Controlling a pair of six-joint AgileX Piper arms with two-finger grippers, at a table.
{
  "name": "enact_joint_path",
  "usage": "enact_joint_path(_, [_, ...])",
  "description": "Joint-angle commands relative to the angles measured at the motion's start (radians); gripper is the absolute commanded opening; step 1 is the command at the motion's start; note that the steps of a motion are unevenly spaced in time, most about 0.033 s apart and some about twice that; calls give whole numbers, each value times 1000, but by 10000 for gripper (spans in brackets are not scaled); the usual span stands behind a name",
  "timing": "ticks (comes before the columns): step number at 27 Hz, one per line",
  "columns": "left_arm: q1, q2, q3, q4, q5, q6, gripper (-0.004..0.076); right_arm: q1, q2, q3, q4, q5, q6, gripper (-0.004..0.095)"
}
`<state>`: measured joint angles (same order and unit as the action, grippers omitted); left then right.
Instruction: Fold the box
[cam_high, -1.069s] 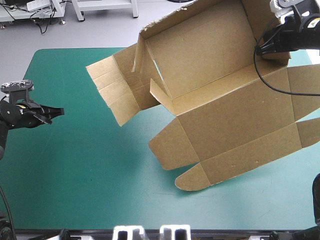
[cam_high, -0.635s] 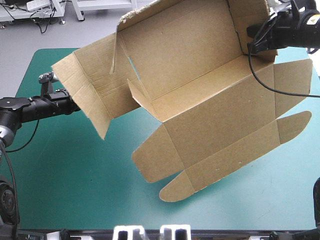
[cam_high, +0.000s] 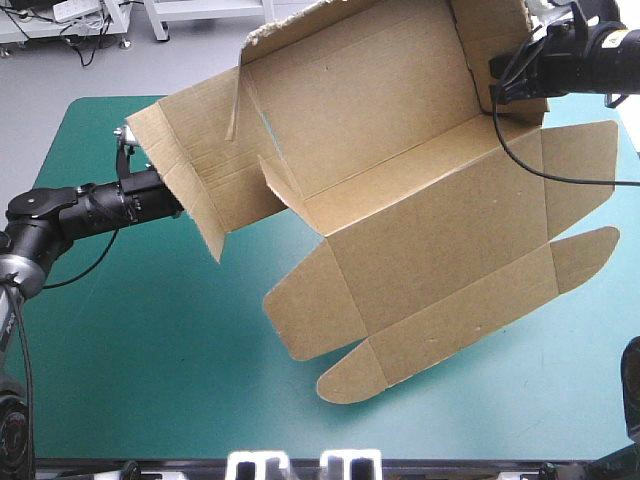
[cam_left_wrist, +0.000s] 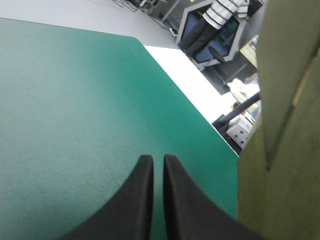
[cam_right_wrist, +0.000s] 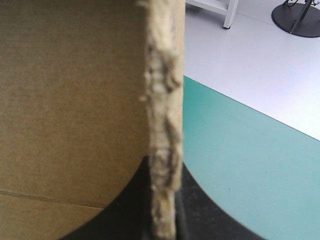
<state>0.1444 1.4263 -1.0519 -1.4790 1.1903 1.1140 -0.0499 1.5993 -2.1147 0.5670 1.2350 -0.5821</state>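
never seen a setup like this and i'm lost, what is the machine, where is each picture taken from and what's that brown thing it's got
It is a robot with two arms at a table with a teal-green cover. Each arm ends in a gripper with two black fingers. The high view looks down from above and behind the robot; the other two come from cameras on the wrists, looking along each gripper. The brown thing is the box, a cut cardboard sheet, partly folded, held up tilted over the table. The right gripper is shut on its upper edge. The left gripper is shut on nothing, close beside the box's left flap.
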Motion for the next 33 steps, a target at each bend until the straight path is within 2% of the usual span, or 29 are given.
enact_joint_path(1, [-70, -49, -31, -83, 113, 6, 55, -6, -5, -29, 57, -1, 17, -18])
enact_joint_path(3, [-99, -49, -54, -81, 113, 1, 54, -6, 8, -29, 55, 1, 17, -18])
enact_joint_path(9, [-131, -49, -154, -87, 113, -83, 53, -6, 27, -29, -50, 4, 47, -17])
enact_joint_path(13, [-159, -49, -193, -116, 113, -99, 65, 7, 41, -29, -62, 2, 61, -17])
enact_joint_path(16, [-180, -49, -213, -121, 111, -125, 140, 46, 55, -29, -92, 0, 86, -17])
enact_joint_path(21, [-191, -49, -217, -114, 94, -157, 361, 126, 75, -29, -167, -44, 127, -16])
enact_joint_path(23, [-191, -49, -217, -92, 66, -173, 412, 155, 77, -29, -183, -75, 147, -16])
enact_joint_path(28, [-201, -49, -217, -40, -37, -178, 413, 228, 79, -29, -225, -123, 154, -16])
enact_joint_path(33, [-201, -49, -234, 46, -141, -247, 410, 296, 81, -29, -346, -173, 227, -16])
